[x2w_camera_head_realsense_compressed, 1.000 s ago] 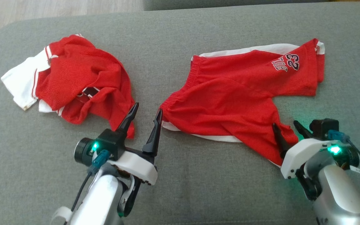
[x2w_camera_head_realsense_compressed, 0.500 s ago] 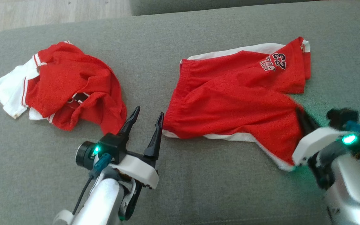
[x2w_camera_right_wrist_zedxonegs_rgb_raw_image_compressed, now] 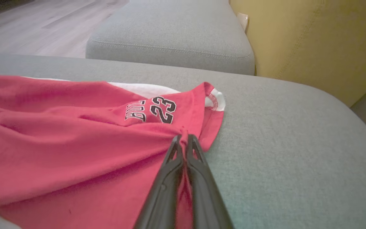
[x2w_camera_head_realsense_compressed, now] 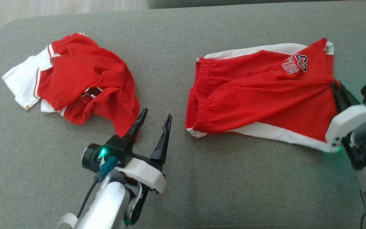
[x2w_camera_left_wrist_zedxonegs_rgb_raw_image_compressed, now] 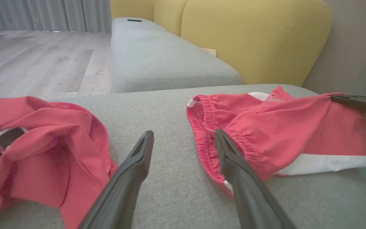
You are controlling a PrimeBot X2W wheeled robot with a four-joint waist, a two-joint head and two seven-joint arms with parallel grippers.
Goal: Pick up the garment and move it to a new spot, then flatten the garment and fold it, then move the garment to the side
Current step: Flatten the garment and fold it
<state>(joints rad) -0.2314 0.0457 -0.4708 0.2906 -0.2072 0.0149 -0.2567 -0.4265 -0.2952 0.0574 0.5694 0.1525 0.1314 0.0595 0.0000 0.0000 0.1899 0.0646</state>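
- Right gripper (x2w_camera_right_wrist_zedxonegs_rgb_raw_image_compressed: 183,137): jaws pressed together, pinching a fold of the red shorts (x2w_camera_head_realsense_compressed: 259,92) at the leg edge, just below the "23" print (x2w_camera_right_wrist_zedxonegs_rgb_raw_image_compressed: 162,109).
- Left gripper (x2w_camera_head_realsense_compressed: 157,114): jaws spread, positioned over the grey cushion (x2w_camera_head_realsense_compressed: 183,190) between the two garments, near the shorts' waistband.
- Shorts: lie on the cushion's right part, with fabric creases running toward the right gripper and the white side stripe facing the robot.
- Crumpled red-and-white jersey (x2w_camera_head_realsense_compressed: 81,79): lies on the cushion's left part, apart from the shorts.
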